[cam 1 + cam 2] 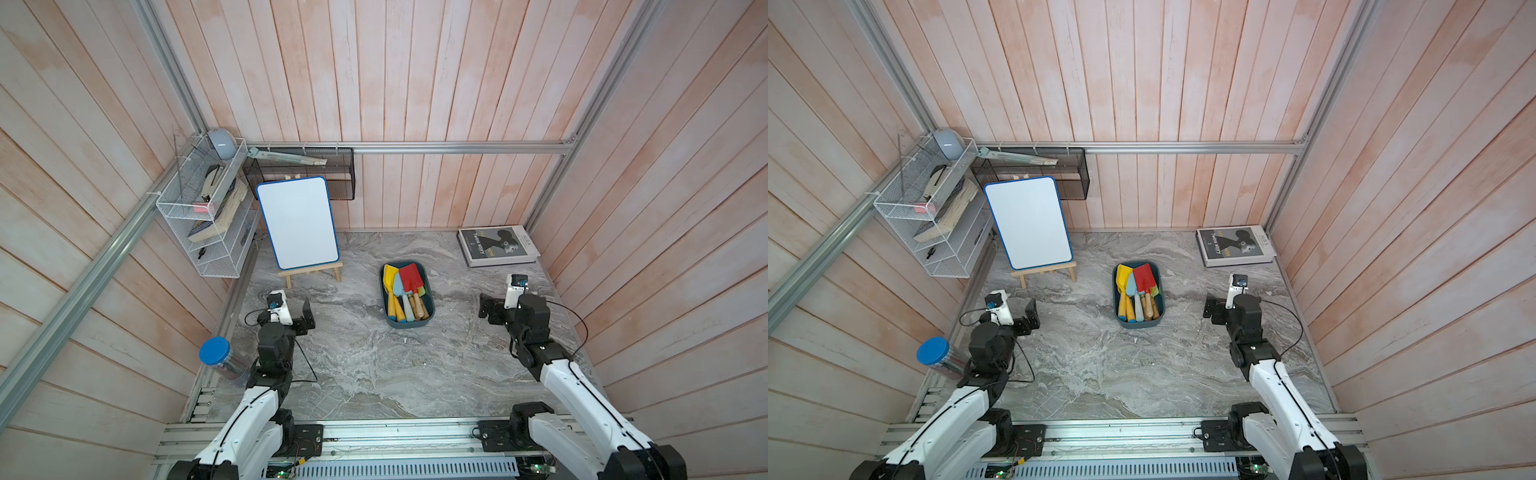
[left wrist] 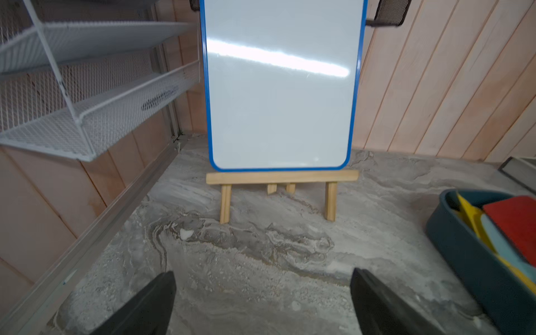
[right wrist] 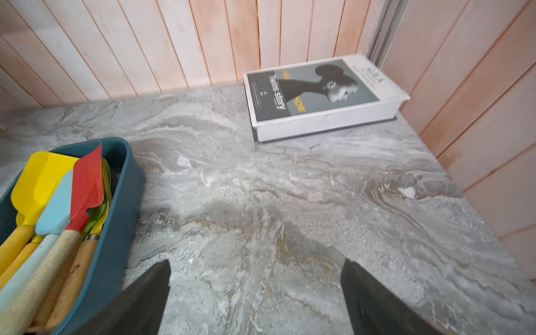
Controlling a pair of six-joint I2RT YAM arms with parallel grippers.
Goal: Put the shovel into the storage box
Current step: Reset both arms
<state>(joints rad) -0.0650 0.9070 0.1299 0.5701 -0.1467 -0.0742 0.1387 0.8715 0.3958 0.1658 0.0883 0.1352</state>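
Left gripper (image 2: pixel 263 272), jaws spread apart and holding nothing, hovers over the bench (image 1: pixel 365 374) near its left edge, facing the whiteboard (image 1: pixel 297 222) on its wooden easel (image 1: pixel 311 271). To its right, about mid-bench, stands the storage box (image 1: pixel 409 325), its long axis running from near edge to far edge. Inside lie the yellow shovel (image 1: pixel 390 275), the light-blue shovel (image 1: pixel 398 286) and the red shovel (image 1: pixel 410 279), blades toward the far edge and handles toward the near edge, with further wooden handles beside them. No shovel shows on the bench outside the box, so the task looks complete. Right gripper (image 3: pixel 256 261), likewise wide apart and empty, sits right of the box and seems slightly the nearer arm. A book (image 1: pixel 496 246) occupies the far right corner.
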